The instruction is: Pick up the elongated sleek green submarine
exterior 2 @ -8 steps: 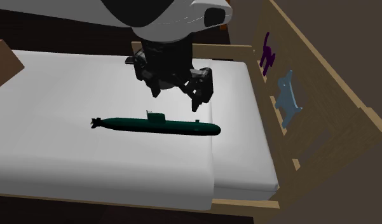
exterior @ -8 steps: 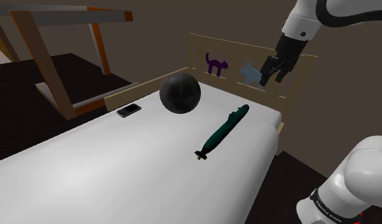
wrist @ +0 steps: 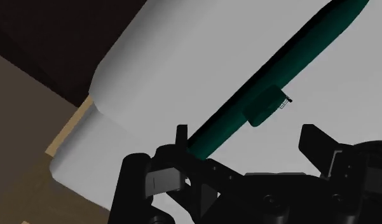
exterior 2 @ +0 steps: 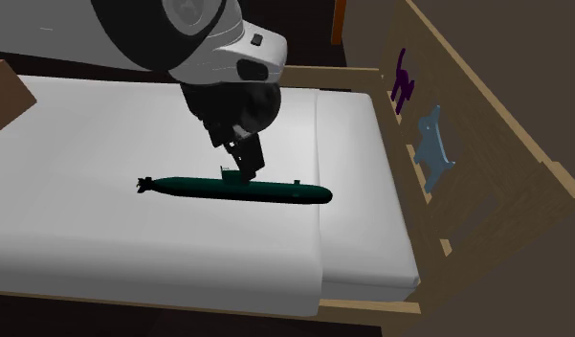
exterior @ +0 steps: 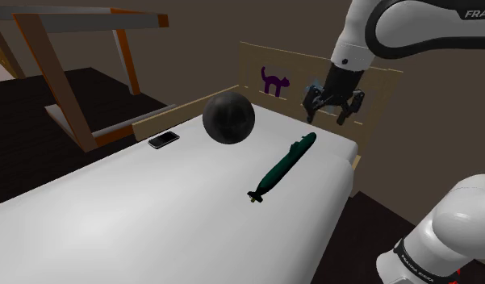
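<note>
Shoulder view: the pincer [exterior: 329,113] is seen released, its two fingers spread apart with nothing held between them, raised above the headboard [exterior: 378,81] end of the bed [exterior: 152,210]. The green submarine [exterior: 282,167] is laid flat on the white mattress and is found from the pincer toward 7 o'clock, lower down. Its long axis is run from 1 o'clock, where the rounded nose is, to 7 o'clock, where the tail fins are.

In the second exterior view the submarine [exterior 2: 239,189] is stretched from 9 to 3 o'clock, and the pincer [exterior 2: 245,163] is seen over the small tower at its middle. In the wrist view the submarine [wrist: 272,83] is seen slanting ahead of the pincer [wrist: 246,137], one end passing by one finger, not clasped.

A descent is judged to be needed, with the fingers set across the narrow body, not along it.

Counted: one arm, one pincer, one submarine, one dark ball [exterior: 228,117], one phone [exterior: 164,139], and two animal cut-outs on the headboard, a purple cat [exterior: 273,81] and a blue-grey figure [exterior 2: 433,148].
</note>
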